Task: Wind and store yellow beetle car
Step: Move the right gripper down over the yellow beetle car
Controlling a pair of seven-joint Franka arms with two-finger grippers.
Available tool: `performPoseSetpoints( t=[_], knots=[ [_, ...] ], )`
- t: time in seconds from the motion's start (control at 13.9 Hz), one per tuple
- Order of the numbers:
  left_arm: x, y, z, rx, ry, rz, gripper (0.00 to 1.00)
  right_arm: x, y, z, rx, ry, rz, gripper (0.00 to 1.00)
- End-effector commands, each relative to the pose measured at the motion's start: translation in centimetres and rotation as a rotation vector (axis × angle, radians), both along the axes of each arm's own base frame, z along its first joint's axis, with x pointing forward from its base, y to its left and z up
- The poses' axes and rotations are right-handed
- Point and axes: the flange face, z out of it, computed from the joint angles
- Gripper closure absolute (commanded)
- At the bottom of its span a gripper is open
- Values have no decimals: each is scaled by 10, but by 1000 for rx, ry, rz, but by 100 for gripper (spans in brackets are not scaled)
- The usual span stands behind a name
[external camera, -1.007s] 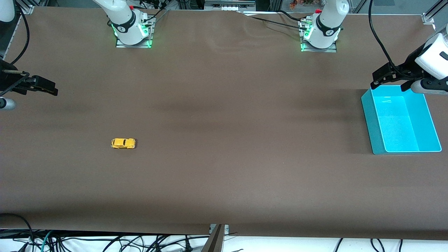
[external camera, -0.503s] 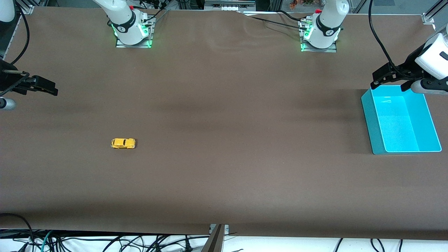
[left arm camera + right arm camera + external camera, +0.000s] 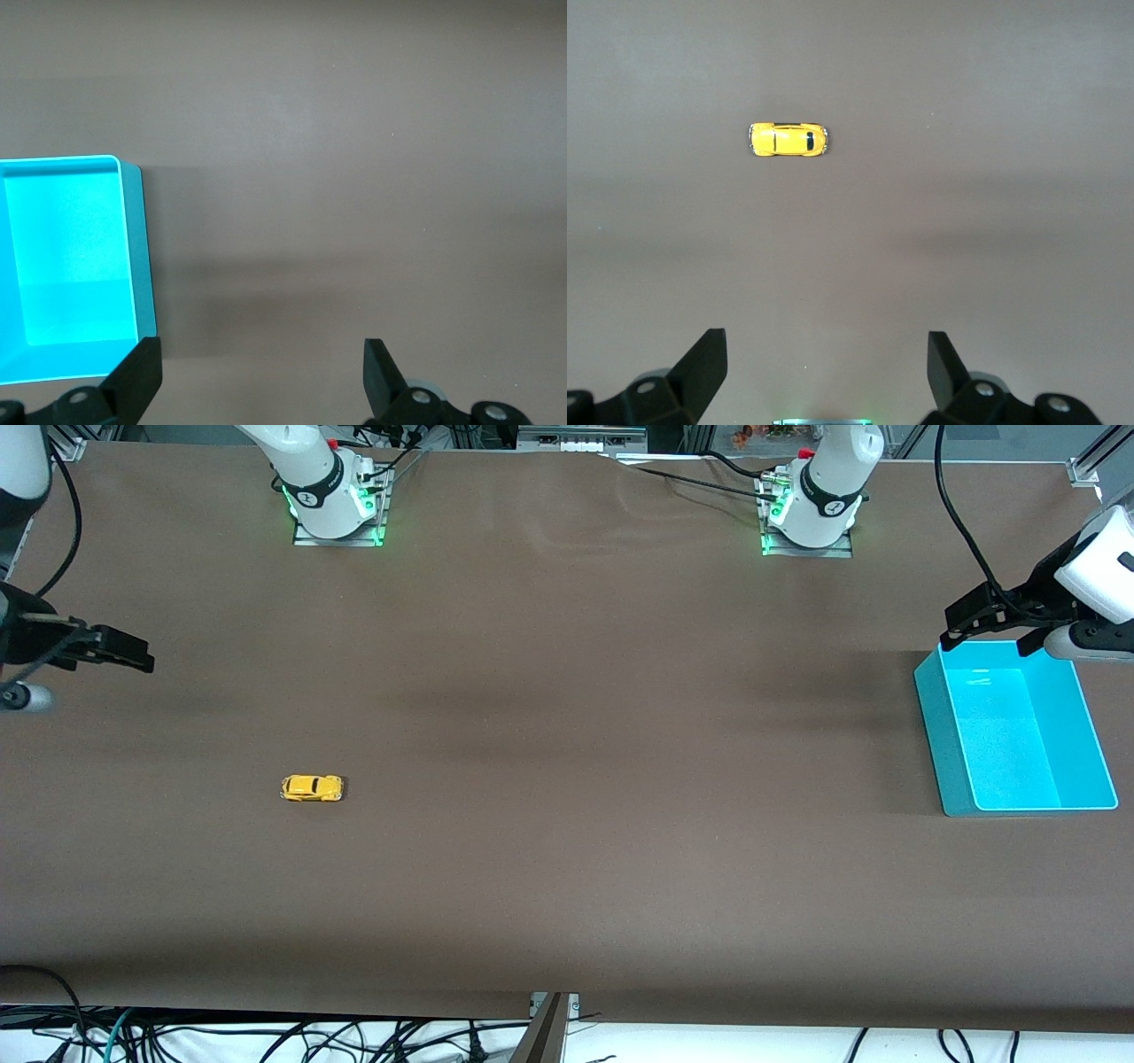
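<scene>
The yellow beetle car [image 3: 312, 787] stands on its wheels on the brown table, toward the right arm's end, and shows in the right wrist view [image 3: 788, 140]. My right gripper [image 3: 133, 657] is open and empty, up in the air over the table's edge at the right arm's end, well away from the car. In its own view [image 3: 826, 363] the fingers stand wide apart. My left gripper [image 3: 961, 622] is open and empty, over the table beside the teal bin's corner [image 3: 259, 372].
An open teal bin [image 3: 939, 735] lies at the left arm's end of the table, empty inside; it also shows in the left wrist view [image 3: 135, 257]. The arm bases [image 3: 332, 500] stand along the table's edge farthest from the front camera.
My right gripper has shifted slightly toward the table's middle and a little lower in the view. The left gripper has barely moved. The car is still.
</scene>
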Motion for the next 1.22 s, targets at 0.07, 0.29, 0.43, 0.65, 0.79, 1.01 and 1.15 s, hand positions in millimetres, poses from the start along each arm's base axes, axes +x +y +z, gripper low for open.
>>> performPoseSetpoints(
  t=[0.07, 0.29, 0.43, 0.65, 0.79, 1.01, 1.15],
  knots=[
    [1, 1, 7, -17, -3, -3, 0, 24, 28, -49, 21, 33, 29, 0],
    [1, 2, 6, -15, 0, 0, 0, 42, 53, -93, 24, 45, 136, 0],
    [1, 0, 6, -15, 0, -4, 0, 49, 76, -118, 47, 48, 384, 0],
    [1, 0, 6, -15, 3, -4, 0, 49, 88, -148, 65, 69, 531, 0],
    [1, 0, 6, -15, 3, -4, 0, 50, 88, -176, 93, 75, 689, 0],
    [1, 0, 6, -15, 3, -4, 0, 47, 78, -216, 130, 61, 939, 0],
    [1, 1, 5, -15, 5, -2, 0, 41, 75, -235, 133, 27, 1055, 0]
  ],
)
